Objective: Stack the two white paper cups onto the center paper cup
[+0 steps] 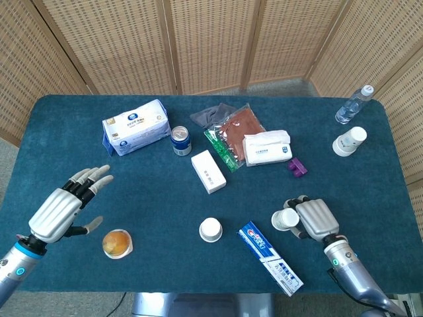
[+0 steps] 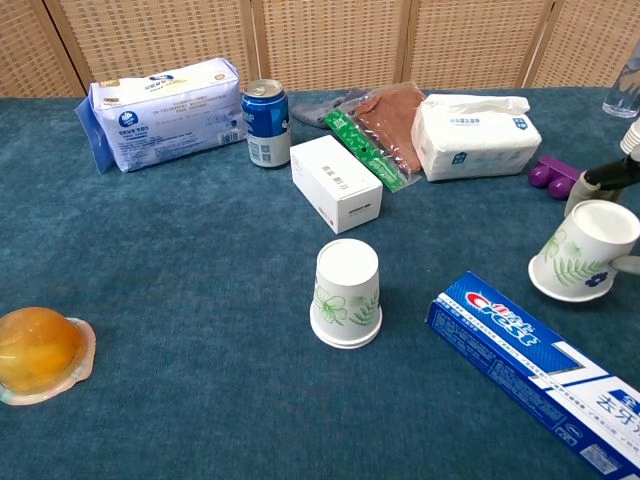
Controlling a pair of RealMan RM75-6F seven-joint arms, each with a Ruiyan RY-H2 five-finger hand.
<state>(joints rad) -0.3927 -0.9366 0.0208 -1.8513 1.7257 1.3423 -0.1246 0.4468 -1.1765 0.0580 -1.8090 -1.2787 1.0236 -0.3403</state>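
Head view, right hand: the right hand sits at about 4 o'clock on the desk, fingers wrapped round the tilted cup
Head view, centre cup: the centre cup stands upside down at 6 o'clock, just left of the toothpaste box
Head view, third cup: the far cup waits at 2 o'clock, near the water bottle
Head view, left hand: the left hand hovers at 8 o'clock, fingers spread wide and holding nothing, above the jelly pot
Chest view, held cup: tilted cup leans with its base up and rightward, rim low over the cloth; pale grey fingertips show behind it at the frame's right edge
Chest view, target: centre cup upright on its rim, well apart from the held one
Step in hand: first cup grasped, apparently being lifted, not yet carried
Next move: raise it over the toothpaste box, travel towards 9 o'clock, level the rim and lower it squarely over the centre cup
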